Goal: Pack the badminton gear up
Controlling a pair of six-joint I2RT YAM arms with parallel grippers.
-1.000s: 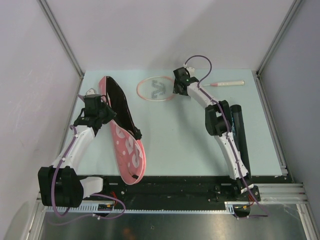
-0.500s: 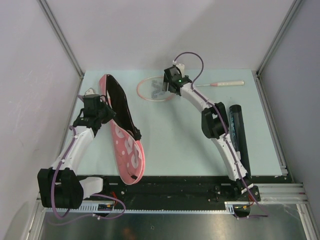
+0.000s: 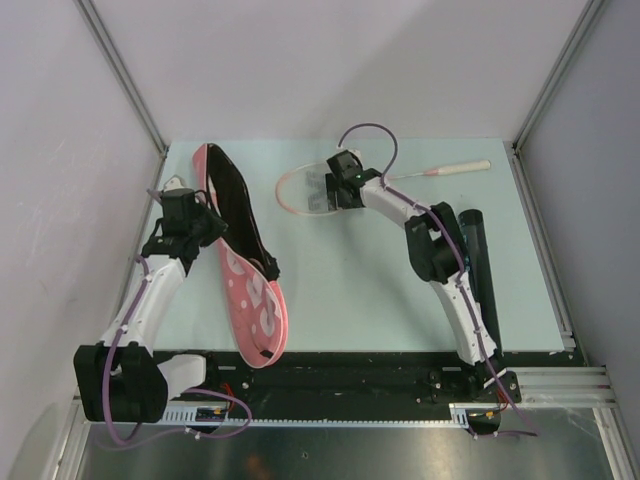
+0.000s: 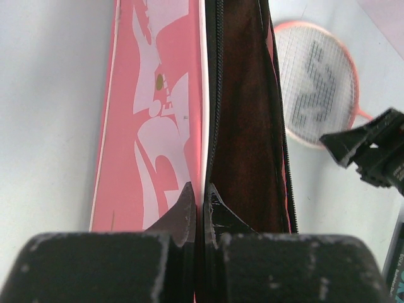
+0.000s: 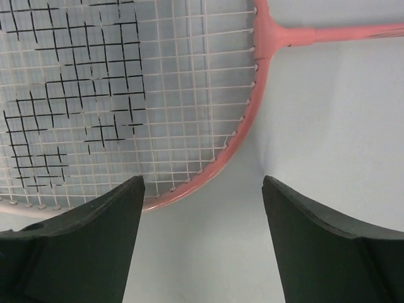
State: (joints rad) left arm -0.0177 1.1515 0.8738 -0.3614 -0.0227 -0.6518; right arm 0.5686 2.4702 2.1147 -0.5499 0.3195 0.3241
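One pink racket-shaped bag with white shapes is counted at the left of the pale green table, lying unzipped with its dark lining exposed. One thin pink-framed racket with a white handle is seen at the far side. One dark cylindrical tube is laid at the right, beside the right arm.

All three are taken in together only from the top view. What it hides is given by the left wrist view: the left pincer is clamped tight on the bag's zipper edge. In the right wrist view the right pincer is spread wide over the racket's head, the frame's rim seen between the fingers. Contact there cannot be told.
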